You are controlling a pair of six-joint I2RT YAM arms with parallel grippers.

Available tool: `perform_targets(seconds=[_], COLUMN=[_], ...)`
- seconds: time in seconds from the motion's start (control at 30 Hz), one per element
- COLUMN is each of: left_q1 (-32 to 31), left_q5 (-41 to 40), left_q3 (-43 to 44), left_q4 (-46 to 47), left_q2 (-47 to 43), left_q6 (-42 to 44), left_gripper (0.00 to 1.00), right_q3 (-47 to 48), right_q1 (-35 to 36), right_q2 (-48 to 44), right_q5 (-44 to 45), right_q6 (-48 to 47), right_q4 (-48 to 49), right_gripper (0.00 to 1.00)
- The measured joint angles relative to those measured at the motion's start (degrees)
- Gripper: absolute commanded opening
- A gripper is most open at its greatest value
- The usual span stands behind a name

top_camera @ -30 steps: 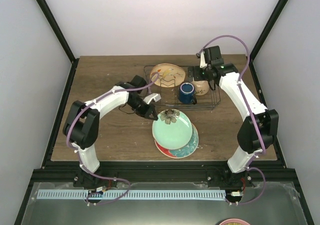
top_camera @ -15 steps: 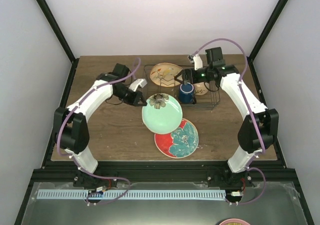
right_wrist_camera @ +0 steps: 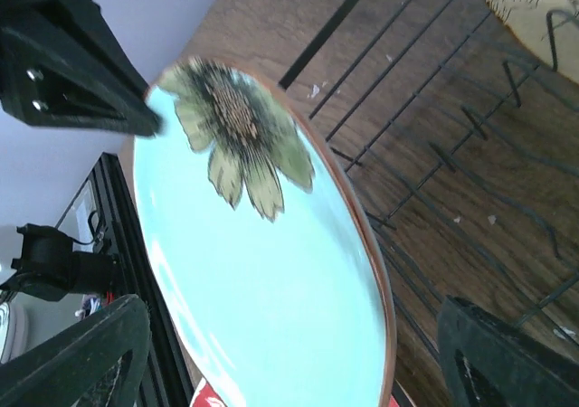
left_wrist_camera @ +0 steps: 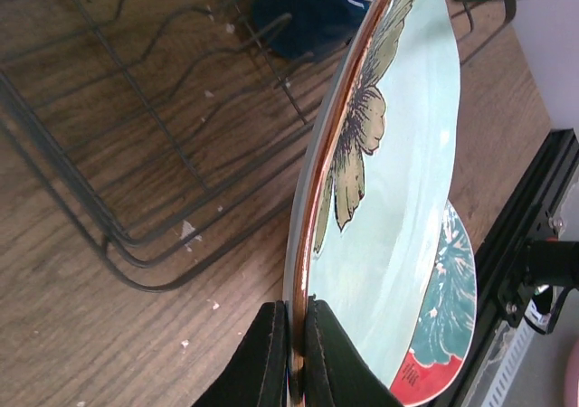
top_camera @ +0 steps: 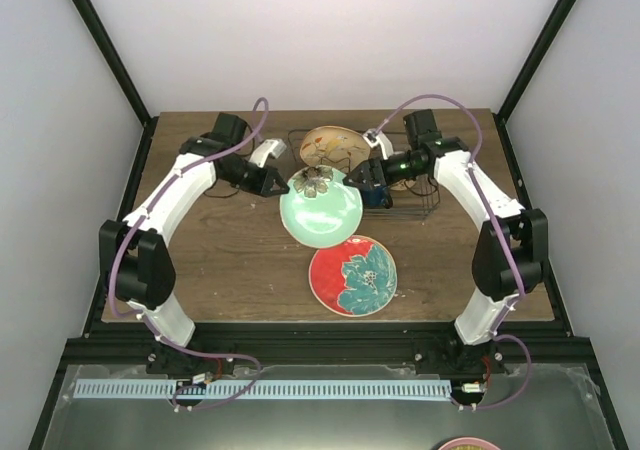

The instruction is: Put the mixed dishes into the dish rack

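My left gripper point(top_camera: 279, 183) is shut on the rim of the mint green plate point(top_camera: 320, 210) and holds it tilted above the table, at the front left of the dish rack point(top_camera: 425, 208). In the left wrist view both fingers point(left_wrist_camera: 268, 357) pinch the rim of the mint green plate point(left_wrist_camera: 398, 181). My right gripper point(top_camera: 362, 176) is open at the plate's far right edge. In the right wrist view the plate point(right_wrist_camera: 262, 280) lies between its spread fingers point(right_wrist_camera: 86, 353). The red plate with the teal flower point(top_camera: 352, 275) lies flat on the table. The cream-yellow plate point(top_camera: 335, 146) stands in the rack. The dark blue mug point(left_wrist_camera: 308, 9) is in the rack, mostly hidden. The cream bowl shows only in part.
The rack's wire dividers point(left_wrist_camera: 136, 154) lie just behind the held plate. The two arms come close together over the rack's front left corner. Black frame posts stand at the table's back corners. A pink dish point(top_camera: 470, 443) lies below the table's front rail.
My left gripper has lifted the mint green plate off the red plate and carried it back toward the rack. My right gripper has moved left from the rack to the plate's edge.
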Motion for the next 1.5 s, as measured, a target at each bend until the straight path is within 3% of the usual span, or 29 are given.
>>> perform_targets(seconds=[0.27,0.37,0.43,0.53,0.6,0.77,0.83,1.07,1.2,1.37,1.5], left_q1=[2.1,2.1,2.1,2.1,2.1,3.06,3.58,3.91,4.68,7.28,10.27], left_q5=[0.37,1.09,1.77,2.64,3.1,1.99,2.67,3.08,3.89,4.09,-0.46], left_q3=[2.1,2.38,2.47,2.58,2.6,2.62,2.71,3.48,4.98,6.73,7.02], left_q4=[0.31,0.55,0.74,1.11,1.49,2.36,3.19,4.35,4.7,6.21,8.11], left_q2=[0.0,0.0,0.0,0.0,0.0,0.04,0.11,0.37,0.68,0.35,-1.22], left_q6=[-0.28,-0.5,-0.83,-1.2,-1.33,0.13,0.57,-0.81,-1.79,-3.85,-6.43], left_gripper=[0.0,0.0,0.0,0.0,0.0,0.0,0.0,0.44,0.97,1.0,1.0], right_q3=[-3.37,-3.52,-3.52,-3.48,-3.26,-1.38,-0.48,2.27,3.8,4.55,4.55], right_q1=[0.98,1.77,2.29,2.95,3.28,2.99,2.91,3.32,4.02,4.22,4.22], right_q2=[2.36,3.8,4.96,6.8,7.91,10.03,10.05,9.86,8.44,6.51,3.45], right_q5=[-1.38,-2.12,-2.99,-4.94,-6.67,-14.05,-14.93,-11.19,-4.22,4.72,8.61], right_q6=[-2.93,-3.54,-3.85,-4.22,-4.02,-3.98,-3.74,-5.05,-6.03,-8.31,-12.13], right_q4=[-0.15,0.24,0.83,1.88,2.19,1.31,0.9,0.63,1.84,2.71,4.2], right_gripper=[0.89,0.83,0.74,0.4,0.27,0.02,0.01,0.01,0.01,0.01,0.01])
